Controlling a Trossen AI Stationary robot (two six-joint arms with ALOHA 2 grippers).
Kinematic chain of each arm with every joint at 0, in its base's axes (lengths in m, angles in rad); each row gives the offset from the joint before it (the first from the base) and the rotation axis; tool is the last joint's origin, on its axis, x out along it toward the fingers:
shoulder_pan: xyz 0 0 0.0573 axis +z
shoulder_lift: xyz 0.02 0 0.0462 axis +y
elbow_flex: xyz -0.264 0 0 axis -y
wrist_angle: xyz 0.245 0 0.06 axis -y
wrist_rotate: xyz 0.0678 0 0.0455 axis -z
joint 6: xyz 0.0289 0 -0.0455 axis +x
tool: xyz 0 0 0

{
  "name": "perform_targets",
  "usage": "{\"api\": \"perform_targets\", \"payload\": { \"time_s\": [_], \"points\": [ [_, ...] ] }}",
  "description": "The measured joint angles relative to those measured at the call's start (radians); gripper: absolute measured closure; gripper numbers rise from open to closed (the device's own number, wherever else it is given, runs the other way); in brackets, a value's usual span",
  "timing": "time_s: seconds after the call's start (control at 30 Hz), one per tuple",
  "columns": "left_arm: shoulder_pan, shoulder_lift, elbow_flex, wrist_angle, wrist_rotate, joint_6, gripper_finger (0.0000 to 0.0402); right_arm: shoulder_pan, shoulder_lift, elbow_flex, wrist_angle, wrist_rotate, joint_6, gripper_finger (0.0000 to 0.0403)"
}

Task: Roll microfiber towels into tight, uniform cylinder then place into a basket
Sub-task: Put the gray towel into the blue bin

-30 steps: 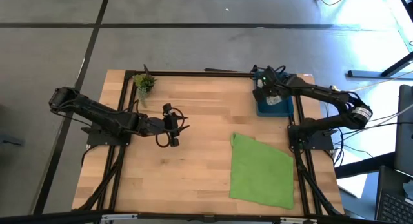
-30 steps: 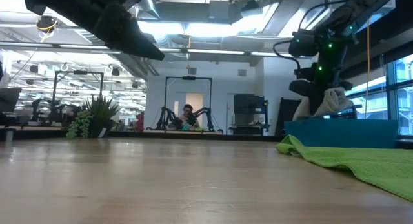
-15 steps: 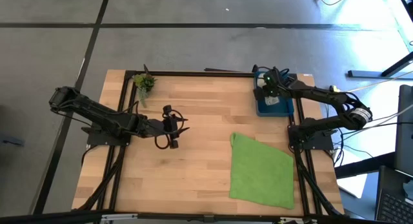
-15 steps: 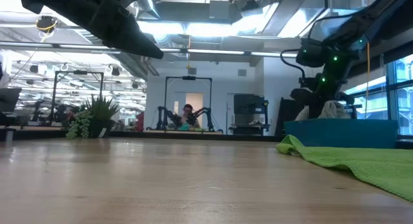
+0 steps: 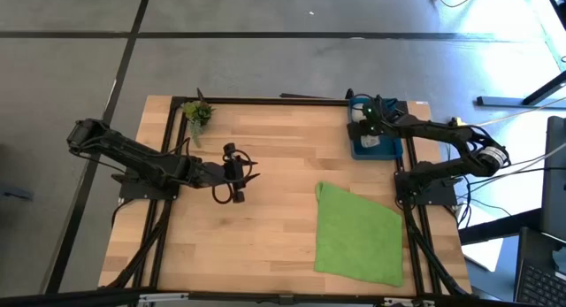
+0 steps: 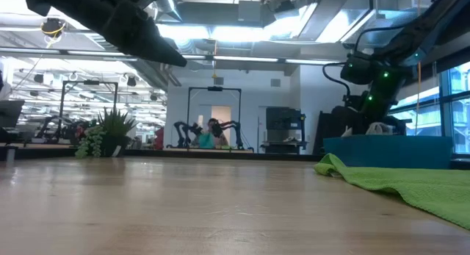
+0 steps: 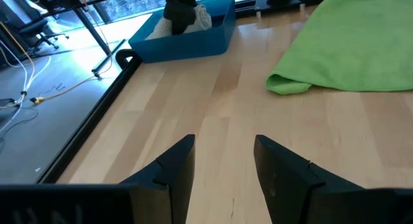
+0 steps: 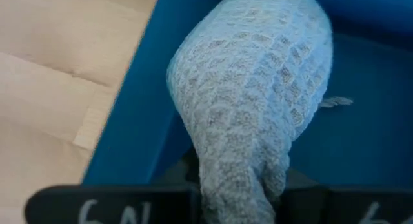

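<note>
I see the right gripper down inside the basket, a low-walled blue plastic tray, pinching the waffle-textured grey towel (bunched into a soft lump). The flat green towel lies near the basket. My left gripper hovers well apart from it, fingers spread.

- A wooden table seen from straight above.
- The blue basket sits at about one o'clock, near the far right corner.
- The right gripper hangs over the basket's far end.
- The green towel lies flat at about four o'clock.
- The left gripper hovers at about nine o'clock, fingers spread.
- A small plant sprig sits at eleven o'clock.
</note>
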Motion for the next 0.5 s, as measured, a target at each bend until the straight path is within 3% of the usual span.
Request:
{"api": "perform_targets", "payload": {
  "time_s": [0.23, 0.5],
  "points": [
    [0.000, 0.000, 0.000, 0.003, 0.000, 0.004, 0.0252, 0.000, 0.057, 0.000, 0.041, -0.019, 0.049, 0.0347],
    [0.000, 0.000, 0.000, 0.003, 0.000, 0.005, 0.0252, 0.000, 0.066, 0.000, 0.050, -0.023, 0.053, 0.0317]
  ]
}}
